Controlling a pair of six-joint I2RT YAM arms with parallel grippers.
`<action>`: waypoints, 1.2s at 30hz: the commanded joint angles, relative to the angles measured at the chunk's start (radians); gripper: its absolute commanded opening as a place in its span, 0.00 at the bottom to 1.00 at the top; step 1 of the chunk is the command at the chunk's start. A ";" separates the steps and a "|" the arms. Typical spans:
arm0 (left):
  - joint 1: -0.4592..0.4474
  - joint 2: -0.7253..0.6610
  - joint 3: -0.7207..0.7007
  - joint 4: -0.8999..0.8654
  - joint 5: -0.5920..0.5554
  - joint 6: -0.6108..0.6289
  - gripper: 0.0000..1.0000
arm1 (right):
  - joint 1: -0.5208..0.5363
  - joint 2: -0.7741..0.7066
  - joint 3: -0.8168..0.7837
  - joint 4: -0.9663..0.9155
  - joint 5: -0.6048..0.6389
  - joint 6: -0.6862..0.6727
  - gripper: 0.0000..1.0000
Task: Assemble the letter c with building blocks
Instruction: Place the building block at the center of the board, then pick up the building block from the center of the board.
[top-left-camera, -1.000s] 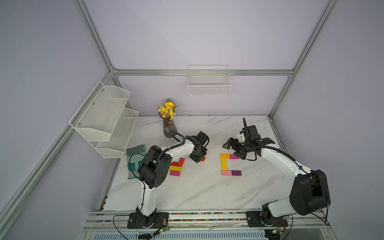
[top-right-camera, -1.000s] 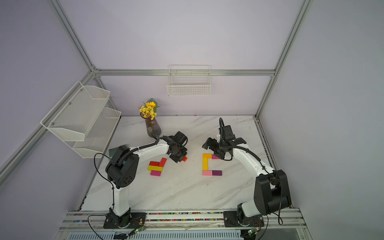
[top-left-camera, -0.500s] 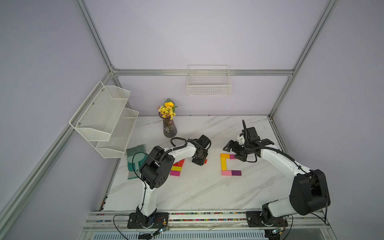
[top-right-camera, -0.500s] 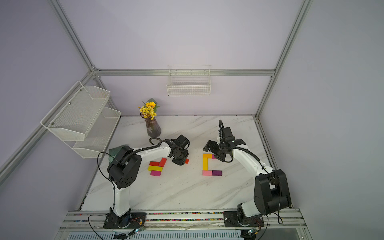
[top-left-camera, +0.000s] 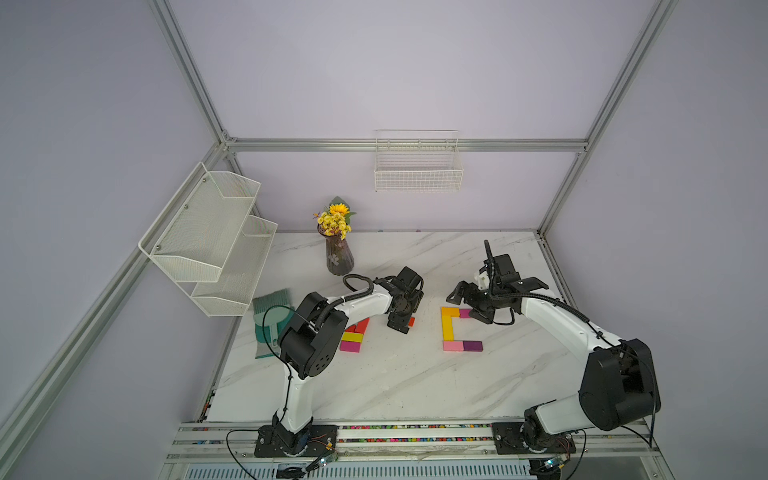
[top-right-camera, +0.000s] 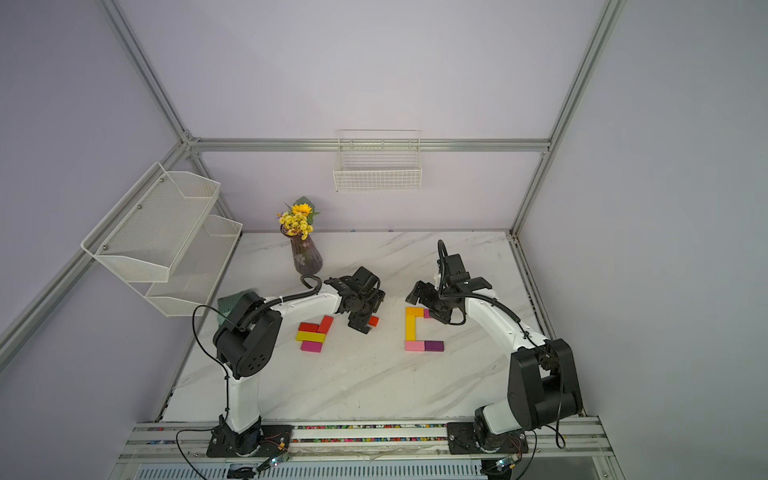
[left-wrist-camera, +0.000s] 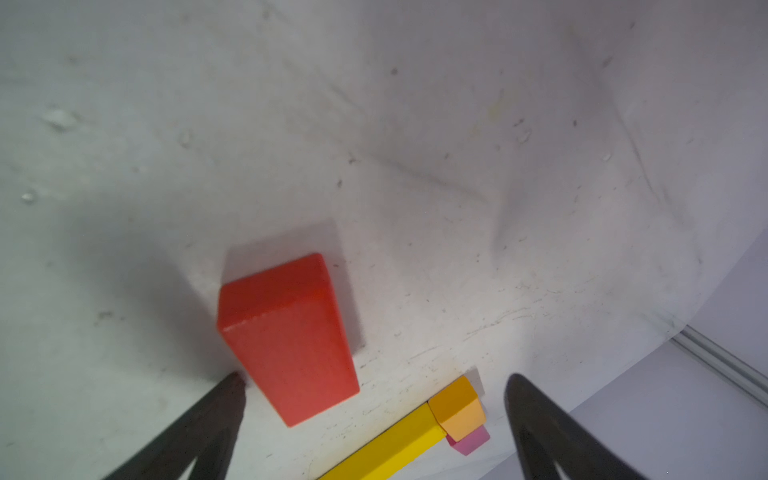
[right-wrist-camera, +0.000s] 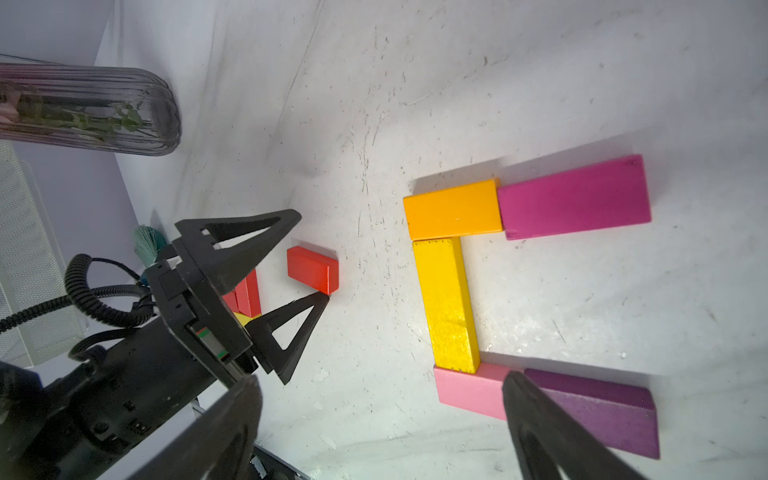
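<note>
Five blocks form the C (top-right-camera: 410, 328), right of centre in both top views. Orange (right-wrist-camera: 453, 210) and magenta (right-wrist-camera: 575, 197) make the upper arm, yellow (right-wrist-camera: 446, 303) the spine, and pink (right-wrist-camera: 469, 390) and purple (right-wrist-camera: 594, 411) the lower arm, each touching the next. One red block (top-right-camera: 373, 321) lies flat and apart, left of the C, between it and the pile (top-right-camera: 311, 336) of spares.

Left gripper (left-wrist-camera: 374, 376): jaws wide, holding nothing. The red block sits between and just beyond its tips, and one fingertip (right-wrist-camera: 322, 299) is at a corner of it, possibly touching.

Right gripper (right-wrist-camera: 378, 386): jaws likewise wide and empty, poised over the C's upper arm in both top views.

Hazards, as judged:
- A left-arm retreat that is not straight up could catch that corner and spin or drag the red block.
- A slip toward the C could strike the yellow spine.
- A low sweep by the right gripper could nudge magenta or orange and open a joint.
- The arms work near each other and could collide.
</note>
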 joint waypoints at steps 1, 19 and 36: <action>0.006 -0.073 0.019 -0.038 -0.002 0.110 1.00 | 0.036 -0.001 0.030 0.020 -0.007 0.008 0.92; 0.282 -0.363 -0.097 -0.353 -0.025 0.727 1.00 | 0.400 0.322 0.169 0.191 0.070 0.166 0.92; 0.490 -0.523 -0.311 -0.325 0.149 0.889 1.00 | 0.478 0.555 0.342 0.203 0.155 0.255 0.92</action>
